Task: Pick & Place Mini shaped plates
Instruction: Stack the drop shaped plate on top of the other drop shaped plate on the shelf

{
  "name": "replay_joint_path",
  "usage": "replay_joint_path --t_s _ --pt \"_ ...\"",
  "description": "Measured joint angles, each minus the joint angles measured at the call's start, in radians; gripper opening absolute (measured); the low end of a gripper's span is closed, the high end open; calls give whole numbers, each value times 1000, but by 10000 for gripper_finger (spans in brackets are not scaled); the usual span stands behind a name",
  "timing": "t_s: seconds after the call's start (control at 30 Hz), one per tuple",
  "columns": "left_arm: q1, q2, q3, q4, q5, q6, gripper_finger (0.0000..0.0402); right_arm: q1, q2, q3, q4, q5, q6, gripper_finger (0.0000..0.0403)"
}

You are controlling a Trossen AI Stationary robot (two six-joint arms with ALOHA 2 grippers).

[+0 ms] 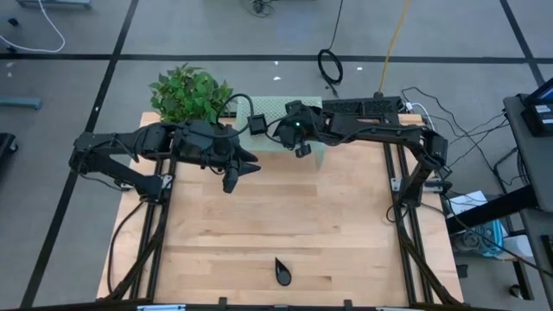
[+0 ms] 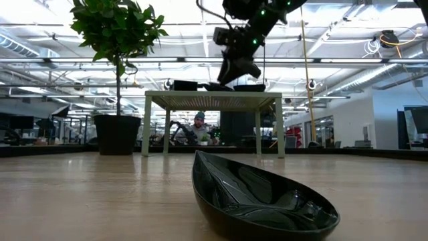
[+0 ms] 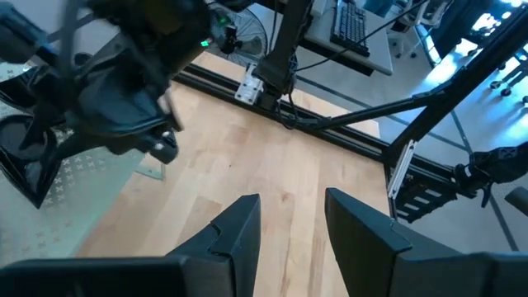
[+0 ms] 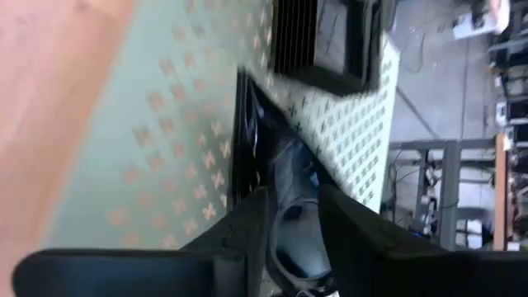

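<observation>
A pale butcher-block desk [image 1: 285, 220] of glued wooden strips fills the middle of the room, its grain running sideways. Near its front edge lies one glossy black teardrop plate [image 1: 282, 271], pointed at one end and rounded at the other; from desk height it reads as a shallow, curved bowl with a bright sheen on its inner wall.

At the back of the desk stands a low pale-green stand [image 2: 212, 100] with a flat top perforated in a pattern of small crosses (seen closest from the right wrist). The right gripper [image 1: 301, 147] hangs over this stand, its two dark fingers [image 4: 247, 239] parted, with a glossy black dish [image 4: 285, 177] lying on the green top between and just beyond them; whether they touch it I cannot tell. A second black piece [image 1: 257, 124] sits on the stand beside it.

The left gripper [image 1: 235, 179] hovers over bare wood just in front of the stand, its blunt, wedge-shaped fingers [image 3: 239, 227] spread apart and empty.

A bushy green plant [image 1: 190, 93] in a dark round pot stands at the back left corner.
</observation>
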Motion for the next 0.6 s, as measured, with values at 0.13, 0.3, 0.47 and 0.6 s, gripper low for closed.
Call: replay_joint_path --t_s 0.13,0.3,0.47,0.6 --pt "0 0 0 0 0 -3 141 25 -21 1 23 -3 0 106" --pt "0 0 0 0 0 -30 141 57 -50 0 11 0 78 105" --pt "-2 0 0 0 7 -40 141 103 -109 0 -94 -34 340 105" --pt "-12 0 0 -5 10 -60 141 137 -161 0 -270 -212 582 104"
